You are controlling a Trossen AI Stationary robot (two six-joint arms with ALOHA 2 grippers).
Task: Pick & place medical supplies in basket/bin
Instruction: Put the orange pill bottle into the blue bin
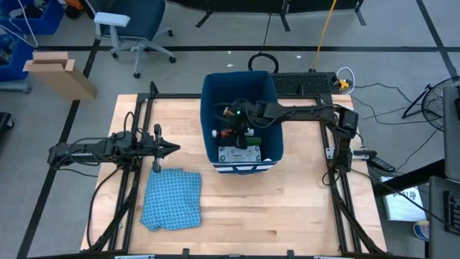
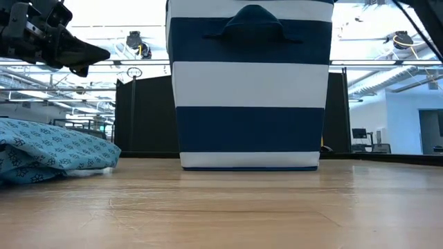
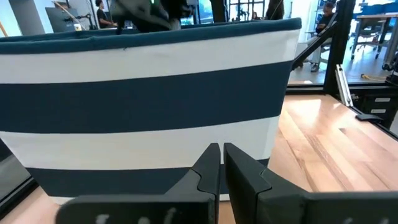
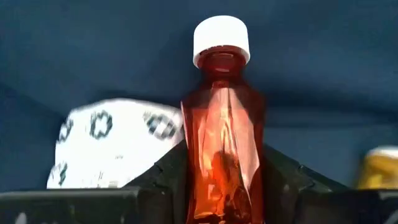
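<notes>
I see the right gripper reaching inside the deep rectangular dark blue fabric bin, which sits at the middle of the light wooden table toward its far edge. In the right wrist view the fingers pinch a translucent red-orange plastic bottle with a white cap, held upright between them against the bin's dark inner wall. Just beside it lies a white packet with dark printed rings, and a small yellow item shows at the edge, too cut off to name. From above I make out a flat white printed packet on the bin floor near the striped short side, plus small red and white bits near the gripper, too small to tell apart.

The left gripper hovers above the table, well apart from the bin on its left, fingers pressed together, pointing at the bin's blue-and-white striped wall. A crumpled blue patterned cloth lies on the table just in front of the left gripper.
</notes>
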